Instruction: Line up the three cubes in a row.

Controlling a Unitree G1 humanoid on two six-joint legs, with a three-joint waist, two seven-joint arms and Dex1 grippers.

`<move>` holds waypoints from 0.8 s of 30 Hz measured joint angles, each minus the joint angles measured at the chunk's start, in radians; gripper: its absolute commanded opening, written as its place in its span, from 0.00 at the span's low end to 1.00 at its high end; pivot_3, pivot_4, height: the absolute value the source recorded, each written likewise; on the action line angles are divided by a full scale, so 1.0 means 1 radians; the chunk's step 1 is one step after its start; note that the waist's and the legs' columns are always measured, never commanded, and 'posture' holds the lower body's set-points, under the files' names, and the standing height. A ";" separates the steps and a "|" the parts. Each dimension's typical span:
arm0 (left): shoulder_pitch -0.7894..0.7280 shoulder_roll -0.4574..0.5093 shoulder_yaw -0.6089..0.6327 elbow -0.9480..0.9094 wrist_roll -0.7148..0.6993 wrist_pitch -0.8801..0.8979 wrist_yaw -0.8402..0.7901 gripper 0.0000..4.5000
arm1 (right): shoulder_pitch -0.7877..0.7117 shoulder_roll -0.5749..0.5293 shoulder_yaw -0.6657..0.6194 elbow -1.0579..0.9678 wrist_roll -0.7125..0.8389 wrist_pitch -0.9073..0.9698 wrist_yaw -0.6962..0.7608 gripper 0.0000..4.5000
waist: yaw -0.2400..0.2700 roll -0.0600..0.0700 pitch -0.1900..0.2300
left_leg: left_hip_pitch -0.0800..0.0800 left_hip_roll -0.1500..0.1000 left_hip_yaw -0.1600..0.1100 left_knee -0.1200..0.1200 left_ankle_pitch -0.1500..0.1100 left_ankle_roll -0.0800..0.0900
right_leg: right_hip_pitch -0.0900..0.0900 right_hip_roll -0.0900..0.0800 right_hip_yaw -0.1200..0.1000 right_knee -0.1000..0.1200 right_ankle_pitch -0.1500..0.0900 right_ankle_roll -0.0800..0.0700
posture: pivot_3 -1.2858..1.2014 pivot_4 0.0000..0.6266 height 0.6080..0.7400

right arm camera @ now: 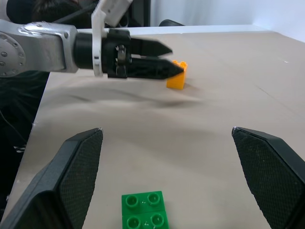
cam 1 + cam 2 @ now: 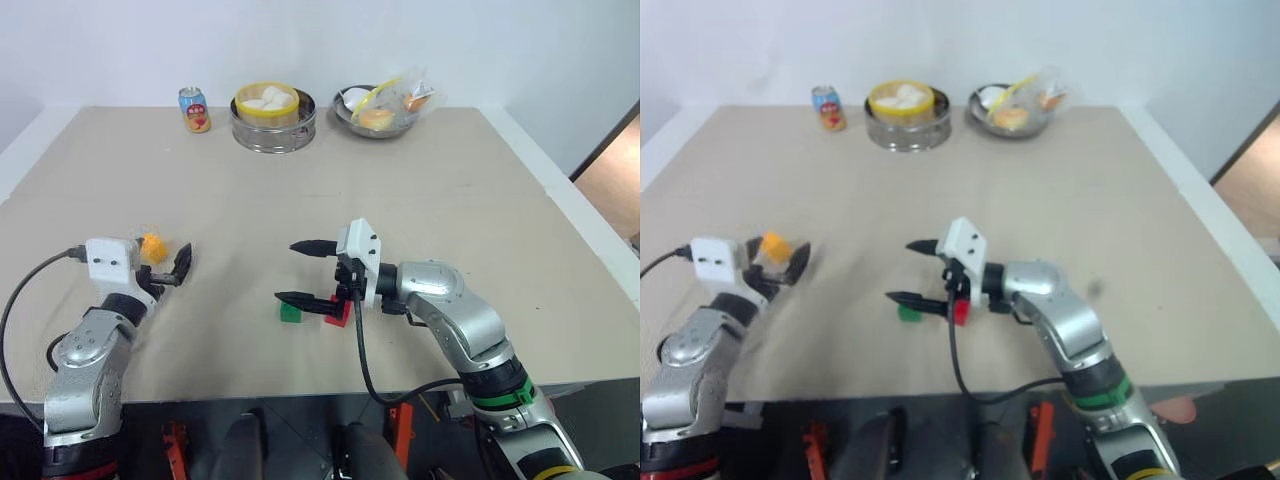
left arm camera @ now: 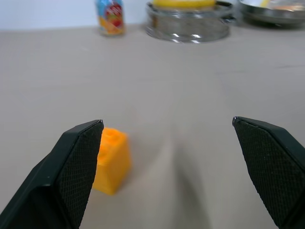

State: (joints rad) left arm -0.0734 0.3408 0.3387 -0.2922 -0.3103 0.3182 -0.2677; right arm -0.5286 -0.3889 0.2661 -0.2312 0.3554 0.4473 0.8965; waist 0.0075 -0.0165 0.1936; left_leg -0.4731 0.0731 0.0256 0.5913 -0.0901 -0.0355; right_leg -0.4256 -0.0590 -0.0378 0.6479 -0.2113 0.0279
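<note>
Studded plastic cubes: orange-yellow cube (image 3: 111, 160) beside spread left fingers (image 3: 76, 167); green cube (image 1: 144, 216), red cube (image 2: 340, 313) beneath spread right fingers (image 1: 71, 179); matte beige table (image 2: 300, 200).

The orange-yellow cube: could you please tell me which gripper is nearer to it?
Left. The left gripper, open, is right beside the orange-yellow cube. The right gripper, also open, is farther off, by the green cube and red cube.

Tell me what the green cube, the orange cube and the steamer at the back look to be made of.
Green cube: likely moulded plastic, smooth, with studs on top.
Orange cube: likely the same plastic, glossy, studded.
Steamer: apparently polished metal, with shiny reflections on its wall.
</note>
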 measured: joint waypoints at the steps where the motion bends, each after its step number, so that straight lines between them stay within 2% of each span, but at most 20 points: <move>1: 0.007 0.000 0.011 0.000 0.002 -0.011 0.007 1.00 | 0.000 -0.002 0.000 0.000 -0.001 0.000 0.001 1.00 | 0.000 0.000 0.000 | 0.000 0.000 0.000 0.000 0.000 0.000 | 0.000 0.000 0.000 0.000 0.000 0.000 | 0.52 0.24 1.00; 6: 0.015 0.039 0.063 0.033 -0.002 -0.030 0.013 1.00 | 0.000 -0.010 0.000 0.000 -0.010 -0.001 0.011 1.00 | 0.000 0.000 0.000 | 0.000 0.000 0.000 0.000 0.000 0.000 | -0.002 0.000 -0.001 0.000 0.000 0.000 | 0.52 0.24 1.00; 11: -0.014 0.148 0.067 0.152 -0.049 -0.026 -0.134 1.00 | -0.001 -0.021 0.006 0.000 -0.026 -0.001 0.023 1.00 | 0.000 0.000 0.000 | 0.000 0.000 0.001 0.000 0.000 -0.001 | -0.006 -0.001 -0.001 0.000 0.000 0.000 | 0.52 0.24 1.00; 16: -0.072 0.180 0.044 0.225 -0.070 -0.021 -0.221 1.00 | -0.001 -0.031 0.006 -0.001 -0.028 0.001 0.021 1.00 | 0.000 -0.001 0.000 | 0.000 0.001 0.002 0.000 0.000 -0.001 | -0.006 -0.001 -0.001 0.000 0.000 0.000 | 0.52 0.24 1.00; 24: -0.141 0.206 0.016 0.359 -0.055 -0.016 -0.262 1.00 | 0.003 -0.044 0.006 -0.038 -0.029 0.012 0.006 1.00 | 0.000 -0.001 -0.001 | 0.000 0.003 0.003 -0.004 -0.001 -0.001 | -0.009 0.001 -0.001 0.000 0.000 -0.001 | 0.52 0.24 1.00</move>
State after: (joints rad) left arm -0.2142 0.5468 0.3546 0.0664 -0.3655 0.3023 -0.5302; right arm -0.5258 -0.4328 0.2723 -0.2697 0.3259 0.4589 0.9022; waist 0.0077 -0.0176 0.1930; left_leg -0.4736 0.0756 0.0281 0.5872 -0.0906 -0.0365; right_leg -0.4344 -0.0580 -0.0388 0.6476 -0.2110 0.0268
